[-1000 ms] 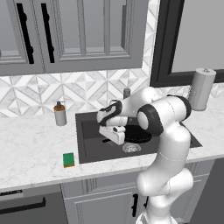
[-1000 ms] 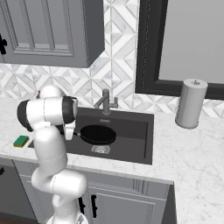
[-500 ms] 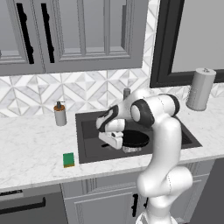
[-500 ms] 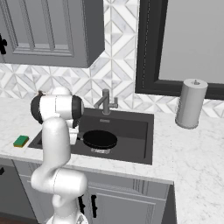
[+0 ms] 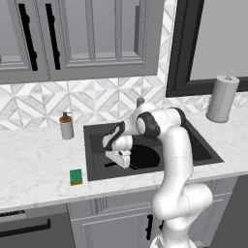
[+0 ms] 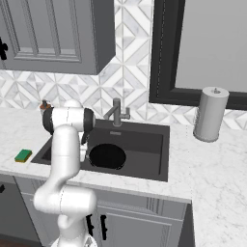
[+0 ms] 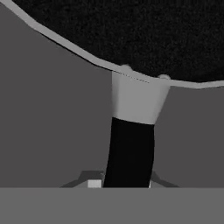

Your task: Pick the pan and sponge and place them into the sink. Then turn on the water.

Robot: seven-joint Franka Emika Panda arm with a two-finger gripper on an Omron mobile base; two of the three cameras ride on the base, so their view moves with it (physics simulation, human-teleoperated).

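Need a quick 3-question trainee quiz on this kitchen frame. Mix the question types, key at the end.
1. True or false: the sponge already lies in the sink.
2. Where is the pan? A: on the counter beside the paper towel roll. B: down in the sink basin. C: hanging under the cabinets.
3. Is water running from the faucet?

Key:
1. False. It lies on the counter, left of the sink.
2. B.
3. No, no stream shows under the spout.
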